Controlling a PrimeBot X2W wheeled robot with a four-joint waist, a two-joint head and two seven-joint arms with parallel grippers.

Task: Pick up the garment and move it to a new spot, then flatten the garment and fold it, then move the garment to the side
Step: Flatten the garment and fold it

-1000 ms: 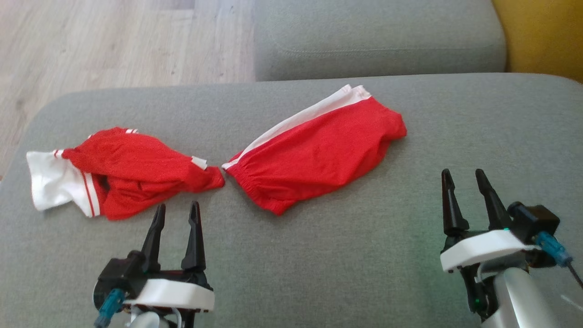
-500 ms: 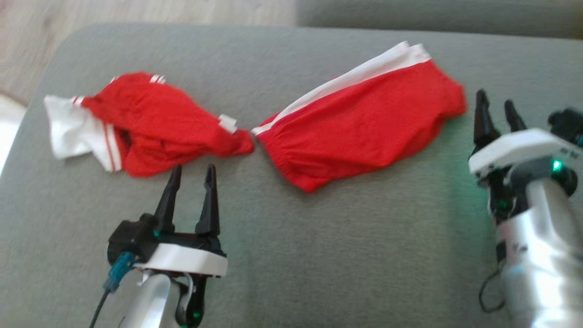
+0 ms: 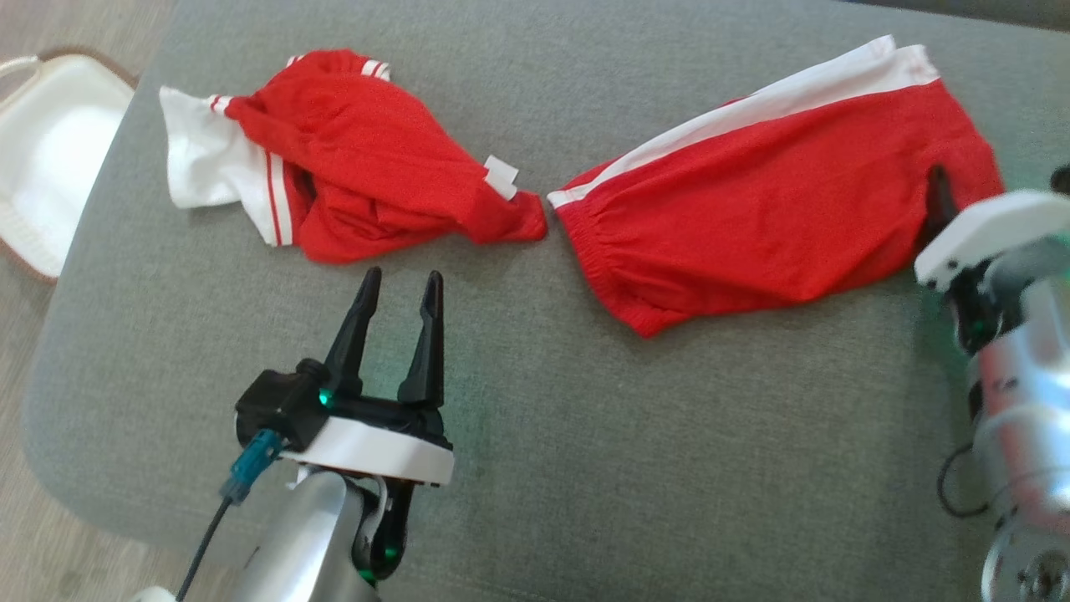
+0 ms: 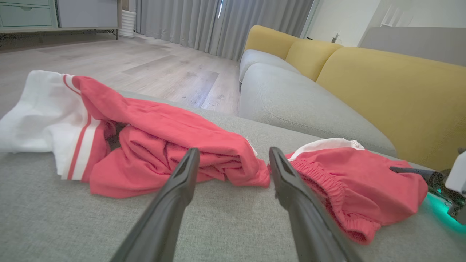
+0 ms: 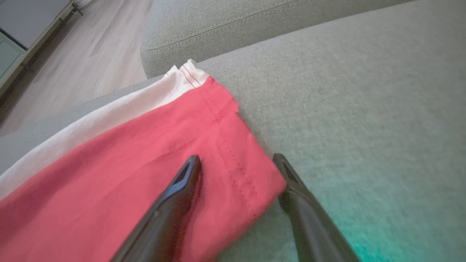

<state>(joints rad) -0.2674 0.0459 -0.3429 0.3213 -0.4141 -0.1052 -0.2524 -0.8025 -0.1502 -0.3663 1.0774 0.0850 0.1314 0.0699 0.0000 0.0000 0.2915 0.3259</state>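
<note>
Two garments lie on the grey cushion (image 3: pixel 585 468). Red shorts with a white side stripe (image 3: pixel 769 209) are spread flat at the right. A crumpled red and white garment (image 3: pixel 376 184) lies at the left, its tip almost touching the shorts' waistband. My right gripper (image 5: pixel 236 158) is open and straddles the shorts' right hem corner (image 5: pixel 233 153): one finger over the red cloth, the other over the cushion. In the head view one right finger (image 3: pixel 940 201) shows against the cloth. My left gripper (image 3: pixel 399 288) is open, just short of the crumpled garment (image 4: pixel 164 145), holding nothing.
A white pad with a brown rim (image 3: pixel 42 150) lies on the wooden floor past the cushion's left edge. A second grey cushion (image 4: pixel 291 98) and yellow backrests (image 4: pixel 382 83) stand beyond the garments. The cushion's front edge runs close under my left arm.
The head camera has tilted down and the whole picture has shifted. My right gripper has moved forward from the bare cushion to the shorts' right hem. The garments have not moved.
</note>
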